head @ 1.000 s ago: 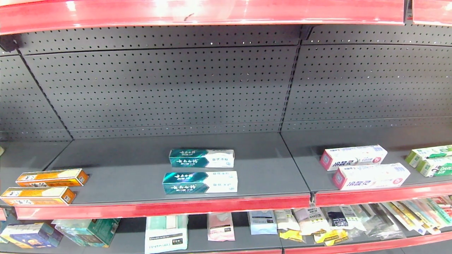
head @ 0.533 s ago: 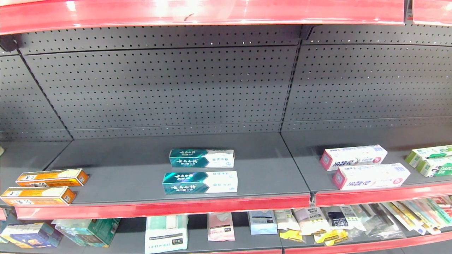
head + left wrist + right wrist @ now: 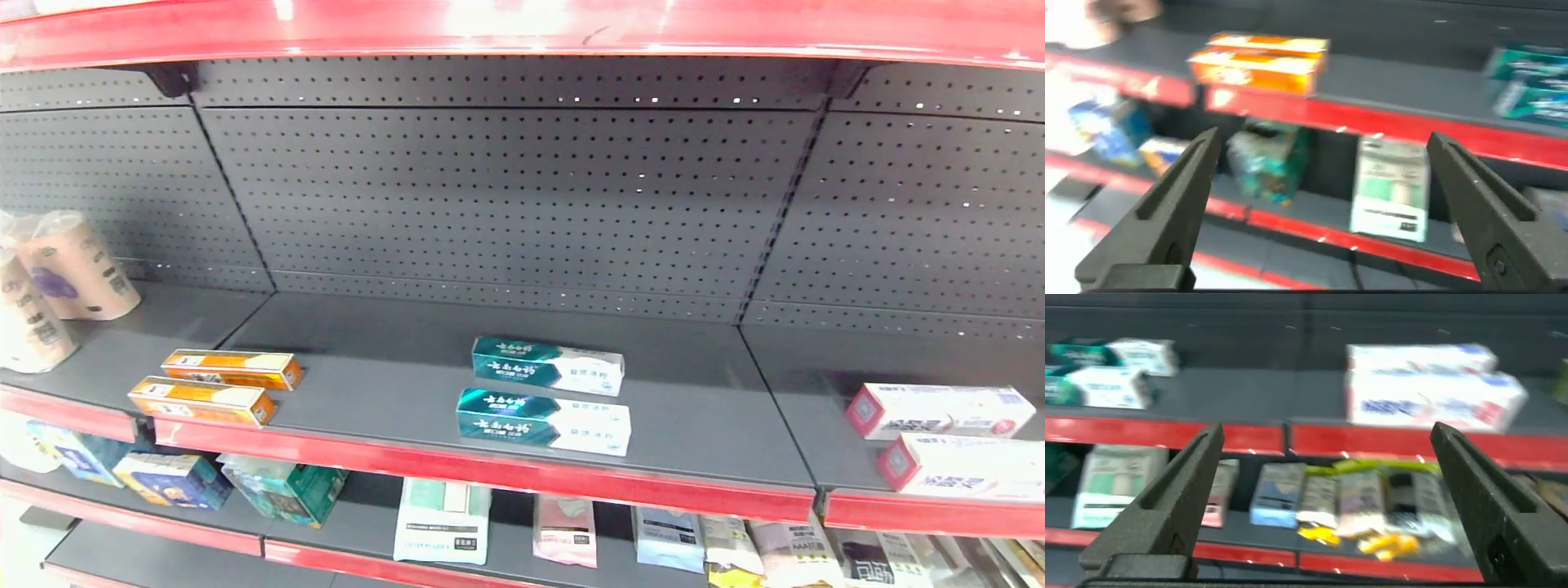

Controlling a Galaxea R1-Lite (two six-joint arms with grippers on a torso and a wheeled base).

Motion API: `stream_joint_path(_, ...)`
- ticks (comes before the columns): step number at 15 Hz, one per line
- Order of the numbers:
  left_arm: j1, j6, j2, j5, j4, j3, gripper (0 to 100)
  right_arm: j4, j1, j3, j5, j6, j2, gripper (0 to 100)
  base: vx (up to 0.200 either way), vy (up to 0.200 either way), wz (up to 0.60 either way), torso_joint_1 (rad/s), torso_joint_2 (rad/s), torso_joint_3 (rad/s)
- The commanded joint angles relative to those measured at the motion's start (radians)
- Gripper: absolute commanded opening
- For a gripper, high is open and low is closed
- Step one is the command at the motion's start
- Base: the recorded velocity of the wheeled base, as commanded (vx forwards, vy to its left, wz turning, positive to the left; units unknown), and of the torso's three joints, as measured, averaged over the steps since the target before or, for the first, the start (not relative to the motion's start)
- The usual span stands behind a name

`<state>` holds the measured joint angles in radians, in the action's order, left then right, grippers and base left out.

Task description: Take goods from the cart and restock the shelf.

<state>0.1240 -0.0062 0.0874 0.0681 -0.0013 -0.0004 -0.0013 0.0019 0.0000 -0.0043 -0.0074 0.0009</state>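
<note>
The shelf (image 3: 384,384) stands before the robot: a dark grey board with a glossy red front strip and a perforated grey back panel. Two teal-and-white boxes (image 3: 544,421) lie flat in its middle bay, one behind the other. Two orange boxes (image 3: 202,400) lie towards the left, the front one at the edge. Two white-and-pink boxes (image 3: 939,411) lie in the right bay. Wrapped paper rolls (image 3: 77,265) stand at the far left. Pouches (image 3: 442,531) lean on the lower tier. The left gripper (image 3: 1323,139) faces the orange boxes, its jaws spread wide and empty. The right gripper (image 3: 1327,429) faces the white-and-pink boxes, its jaws likewise wide apart, holding nothing.
</note>
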Motion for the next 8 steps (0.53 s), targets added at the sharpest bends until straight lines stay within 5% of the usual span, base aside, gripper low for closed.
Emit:
stream_joint_path(1, 0.000, 0.000, 0.006, -0.001, 0.000, 0.000, 100, 0.000, 0.000, 0.000, 0.000, 0.000, 0.001, 100, 0.000, 0.000, 0.00, 0.000, 0.00, 0.000)
stream_joint_path(8, 0.000, 0.002, 0.006, -0.001, 0.000, 0.000, 100, 0.001, 0.000, 0.000, -0.005, -0.003, 0.001, 100, 0.000, 0.000, 0.00, 0.000, 0.00, 0.000)
